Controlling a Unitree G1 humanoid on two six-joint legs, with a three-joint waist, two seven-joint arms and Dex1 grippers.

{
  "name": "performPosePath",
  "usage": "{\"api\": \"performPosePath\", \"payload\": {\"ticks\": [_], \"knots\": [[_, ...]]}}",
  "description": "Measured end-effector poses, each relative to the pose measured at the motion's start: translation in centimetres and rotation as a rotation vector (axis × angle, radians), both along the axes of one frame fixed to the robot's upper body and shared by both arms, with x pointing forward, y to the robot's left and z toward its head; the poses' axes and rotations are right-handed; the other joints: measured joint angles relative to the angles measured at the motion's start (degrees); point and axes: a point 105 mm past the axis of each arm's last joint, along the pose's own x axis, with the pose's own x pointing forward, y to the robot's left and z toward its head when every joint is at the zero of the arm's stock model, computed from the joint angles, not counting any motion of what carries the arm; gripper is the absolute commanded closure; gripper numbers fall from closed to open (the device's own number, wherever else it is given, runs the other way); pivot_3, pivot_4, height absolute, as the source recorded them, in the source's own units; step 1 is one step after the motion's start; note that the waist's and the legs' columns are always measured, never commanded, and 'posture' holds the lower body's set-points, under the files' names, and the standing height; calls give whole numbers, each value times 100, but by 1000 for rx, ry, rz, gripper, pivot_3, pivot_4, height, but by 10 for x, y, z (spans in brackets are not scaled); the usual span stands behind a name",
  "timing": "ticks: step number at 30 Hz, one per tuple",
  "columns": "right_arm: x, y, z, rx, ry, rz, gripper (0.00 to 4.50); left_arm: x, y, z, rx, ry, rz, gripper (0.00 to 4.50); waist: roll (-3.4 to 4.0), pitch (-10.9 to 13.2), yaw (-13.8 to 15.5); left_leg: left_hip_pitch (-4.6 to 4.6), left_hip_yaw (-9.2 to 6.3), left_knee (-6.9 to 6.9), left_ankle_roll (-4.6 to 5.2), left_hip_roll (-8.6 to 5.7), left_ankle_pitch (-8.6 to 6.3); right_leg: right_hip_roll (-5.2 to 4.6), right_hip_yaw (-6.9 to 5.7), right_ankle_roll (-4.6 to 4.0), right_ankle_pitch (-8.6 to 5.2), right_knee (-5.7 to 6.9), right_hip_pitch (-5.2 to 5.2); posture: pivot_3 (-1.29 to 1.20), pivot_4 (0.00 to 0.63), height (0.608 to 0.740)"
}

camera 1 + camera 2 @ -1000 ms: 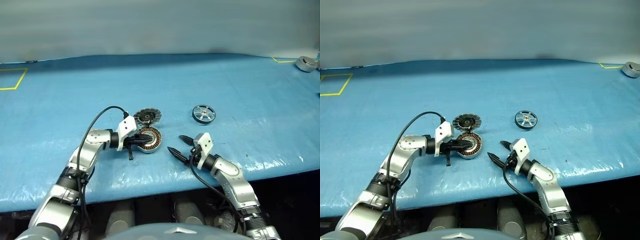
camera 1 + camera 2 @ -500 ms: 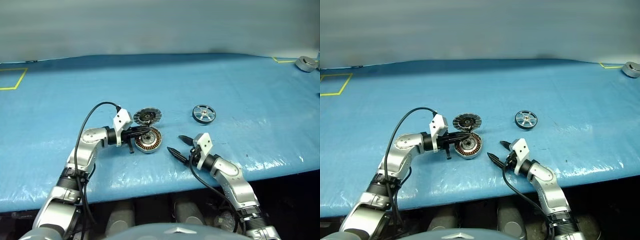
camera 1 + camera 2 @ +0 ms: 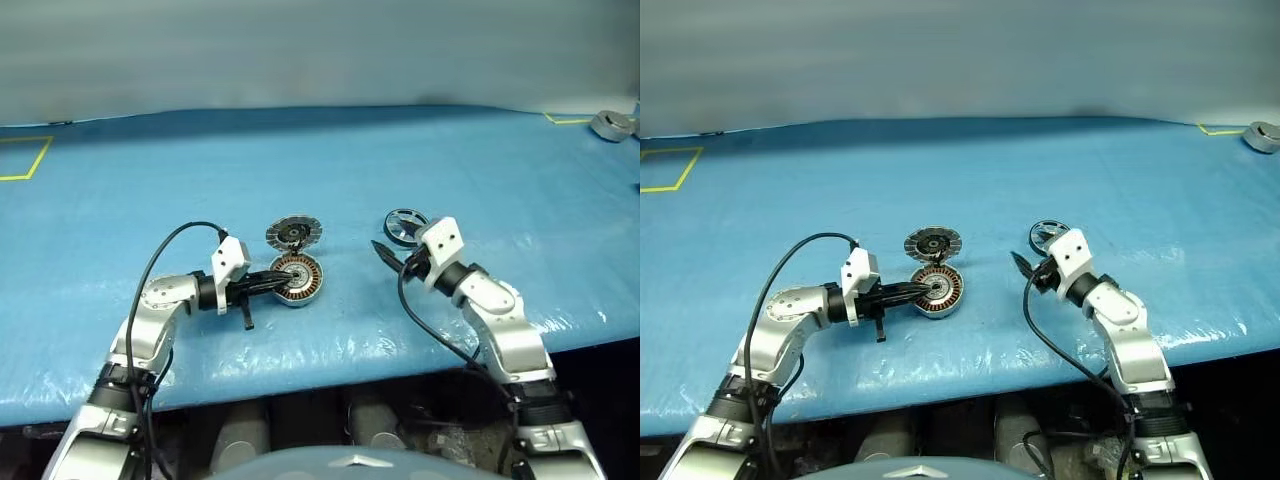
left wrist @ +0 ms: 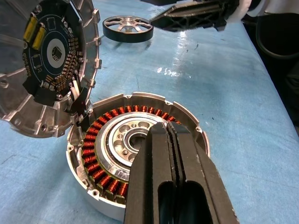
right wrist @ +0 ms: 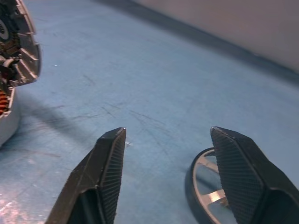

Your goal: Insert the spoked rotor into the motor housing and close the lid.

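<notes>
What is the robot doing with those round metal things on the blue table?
It is putting a small motor together. The left gripper, shut, rests over the middle of the motor housing, the disc with copper windings, as if holding it in place. Its lid stands open behind it. The right gripper, fingers apart, is close beside the spoked rotor, which lies on the blue table, not yet picked up. So the wheel is not in, and the lid is not closed.

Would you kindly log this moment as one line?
left hand: shut, on motor housing | right hand: open beside spoked rotor | lid: open
</notes>
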Motion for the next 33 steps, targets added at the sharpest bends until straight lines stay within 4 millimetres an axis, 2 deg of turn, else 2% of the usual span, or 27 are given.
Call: {"api": "performPosePath", "payload": {"ticks": [3, 6, 12, 20, 33], "knots": [[19, -12, 6, -125, 29, -6, 1691, 0, 3, 0, -10, -5, 32, 4500, -2, 1, -2, 1, 0, 1, 0, 0, 0, 0, 0, 0, 0, 1, 1, 0, 150, 740], [34, -30, -4, -194, 108, -47, 1691, -2, 4, -3, -17, 0, 57, 4500, -4, 2, 3, -1, -1, -2, 1, 0, -1, 1, -1, 0, 0, -1, 0, 0, 150, 740], [44, -44, -16, -196, 196, -93, 1691, -7, 7, -11, -22, 21, 112, 4500, -4, 4, -6, -24, -1, -1, 8, -3, -4, 0, 2, 3, 2, -3, -16, 0, 150, 740], [46, -49, -26, -200, 246, -132, 1691, -10, 11, -17, -21, 28, 149, 4500, -3, 5, 2, -23, -2, 10, 8, -3, -5, 0, 1, 6, 2, -2, -12, 0, 150, 740], [38, -34, -39, -134, 263, -165, 1691, -7, 12, -15, -16, 14, 166, 4500, -4, 3, -2, -15, -4, 15, 8, -2, -5, 1, 0, 7, 2, 0, -2, 0, 150, 740]]}}
